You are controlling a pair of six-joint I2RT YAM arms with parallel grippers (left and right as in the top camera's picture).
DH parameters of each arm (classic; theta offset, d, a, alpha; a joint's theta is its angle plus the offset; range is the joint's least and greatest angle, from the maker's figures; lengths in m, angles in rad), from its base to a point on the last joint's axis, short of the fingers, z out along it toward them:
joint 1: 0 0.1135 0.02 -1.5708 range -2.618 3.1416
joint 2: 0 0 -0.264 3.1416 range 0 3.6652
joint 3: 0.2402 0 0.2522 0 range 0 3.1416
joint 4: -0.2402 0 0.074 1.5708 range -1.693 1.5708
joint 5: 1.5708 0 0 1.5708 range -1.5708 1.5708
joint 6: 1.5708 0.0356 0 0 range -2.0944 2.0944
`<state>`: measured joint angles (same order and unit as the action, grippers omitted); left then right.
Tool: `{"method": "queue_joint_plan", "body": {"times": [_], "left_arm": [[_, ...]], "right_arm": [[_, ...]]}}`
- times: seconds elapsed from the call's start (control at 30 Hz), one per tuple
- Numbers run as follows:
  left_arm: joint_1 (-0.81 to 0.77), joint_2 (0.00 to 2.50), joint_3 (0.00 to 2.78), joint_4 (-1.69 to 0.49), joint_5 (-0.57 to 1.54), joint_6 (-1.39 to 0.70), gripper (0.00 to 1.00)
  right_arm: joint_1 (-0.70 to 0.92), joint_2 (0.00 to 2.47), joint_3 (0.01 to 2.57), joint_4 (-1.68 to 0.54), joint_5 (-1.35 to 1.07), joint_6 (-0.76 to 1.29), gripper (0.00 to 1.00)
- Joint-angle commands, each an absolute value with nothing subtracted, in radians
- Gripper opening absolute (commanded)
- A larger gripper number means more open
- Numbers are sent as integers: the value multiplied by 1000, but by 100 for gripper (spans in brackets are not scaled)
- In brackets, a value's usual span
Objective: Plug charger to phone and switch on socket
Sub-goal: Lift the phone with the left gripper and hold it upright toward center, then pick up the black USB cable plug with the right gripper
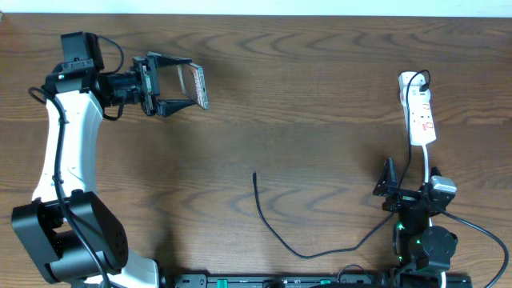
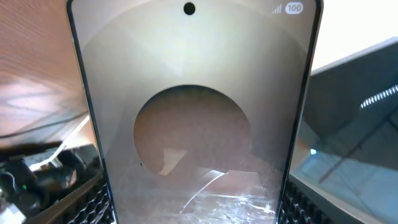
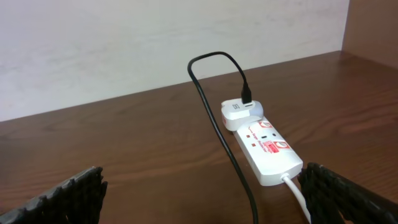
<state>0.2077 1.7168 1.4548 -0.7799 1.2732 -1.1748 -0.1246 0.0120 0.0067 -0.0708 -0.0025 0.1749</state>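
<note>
Phone (image 2: 193, 124) fills the left wrist view, screen toward the lens, gripped by its long edges between the left gripper (image 1: 181, 83) pads (image 2: 93, 200), jaws spread to phone width with contact on both sides. Left arm (image 1: 60, 152): white link runs up from the base at the near-left corner, wrist bent to point right, phone held on edge over the far-left part of the table (image 1: 320, 72). Right gripper (image 3: 202, 177) is spread wide, nothing between its fingers, touching nothing; right arm (image 1: 424, 240) sits folded at the near-right edge, aimed at the socket (image 3: 268, 149). Socket lies near the right edge; charger (image 1: 276, 236) is plugged into a white adapter (image 3: 239, 112) at its far end, cable runs back past the right arm and out to mid-table, free tip on bare wood, well apart from phone and both claws. Wide bare wood between phone and socket
</note>
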Motion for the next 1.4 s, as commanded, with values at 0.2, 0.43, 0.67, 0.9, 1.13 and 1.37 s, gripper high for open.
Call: {"method": "queue_joint_plan", "body": {"times": [0.2, 0.43, 0.67, 0.9, 1.13, 1.37], "left_arm": [[201, 1691, 1470, -830, 981, -1134, 7], [163, 1691, 1470, -889, 677, -1119, 7], [104, 1695, 1468, -955, 507, -1120, 8], [86, 1695, 1448, -956, 457, -1138, 7], [86, 1695, 1446, -944, 456, -1139, 7], [86, 1695, 1446, -921, 455, -1139, 7]], "right_arm": [[-116, 6, 6, -75, 9, 164, 99], [-116, 6, 6, -75, 9, 163, 99], [-116, 6, 6, -73, 27, 163, 99], [-116, 6, 6, -63, 50, 162, 99], [-116, 6, 6, 31, -151, 277, 99], [-116, 105, 159, 5, -223, 277, 99]]}}
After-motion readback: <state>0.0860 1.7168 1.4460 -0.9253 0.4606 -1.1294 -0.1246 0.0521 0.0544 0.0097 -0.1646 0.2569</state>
